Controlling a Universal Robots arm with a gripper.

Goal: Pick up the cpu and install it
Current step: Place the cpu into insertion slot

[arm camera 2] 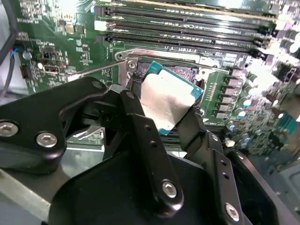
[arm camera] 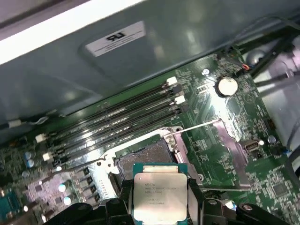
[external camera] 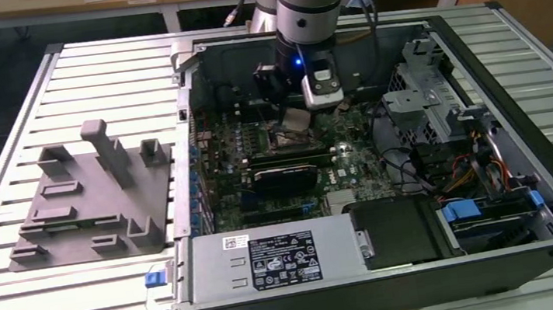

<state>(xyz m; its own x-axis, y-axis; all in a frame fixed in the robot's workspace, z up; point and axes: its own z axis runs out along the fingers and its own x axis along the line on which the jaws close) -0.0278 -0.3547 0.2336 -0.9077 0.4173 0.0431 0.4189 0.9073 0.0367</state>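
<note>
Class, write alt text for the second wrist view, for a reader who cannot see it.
The black gripper holds the silver-topped cpu by two edges, tilted over the open socket on the green motherboard. Memory slots run beyond it.

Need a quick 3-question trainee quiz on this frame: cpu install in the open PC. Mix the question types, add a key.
1. True or false: the cpu already sits flat in the socket.
2. What is the gripper shut on? A) a memory stick B) the cpu C) a cable
3. Fill in: in the exterior view, the grey fixture lies on the view's ____ of the computer case.

Key
1. False: the gripper holds it over the open socket, not seated.
2. B
3. left
</note>
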